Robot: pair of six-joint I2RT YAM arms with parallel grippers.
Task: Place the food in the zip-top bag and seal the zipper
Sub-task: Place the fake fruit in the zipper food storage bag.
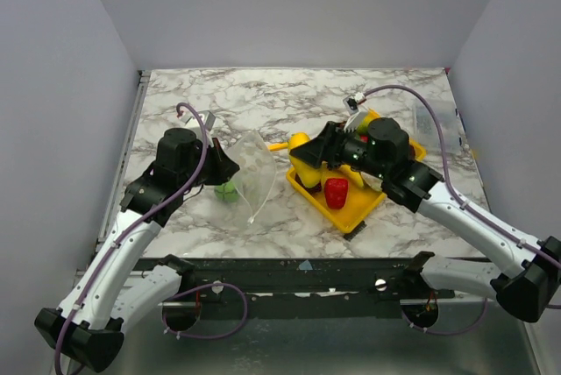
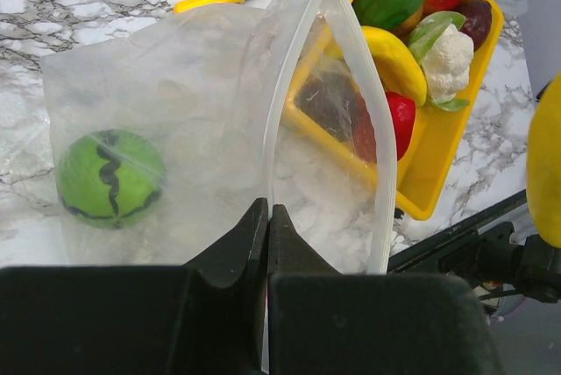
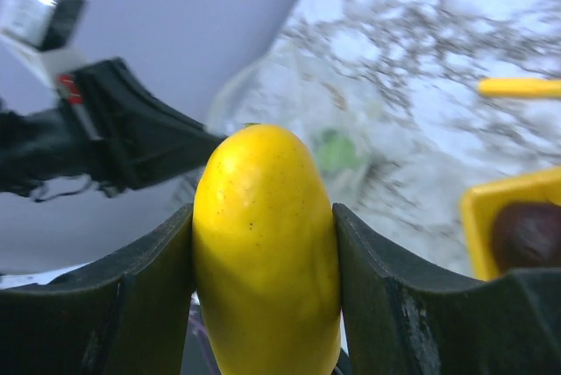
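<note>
My left gripper (image 2: 267,214) is pinched fully closed on the mouth edge of the zip-top bag (image 2: 175,86), holding it agape toward 3 o'clock, where the yellow tray (image 2: 436,184) sits. One green fruit (image 2: 110,178) lies inside the bag. My right gripper (image 3: 261,217) is clamped, part-open, around a yellow fruit (image 3: 263,252) at the tray's 10 o'clock corner, on the bag side. I judge the job barely begun. The banana (image 2: 394,64), cauliflower (image 2: 449,60) and red pepper (image 2: 401,116) wait in the tray, and the zipper (image 2: 379,121) is unsealed.
</note>
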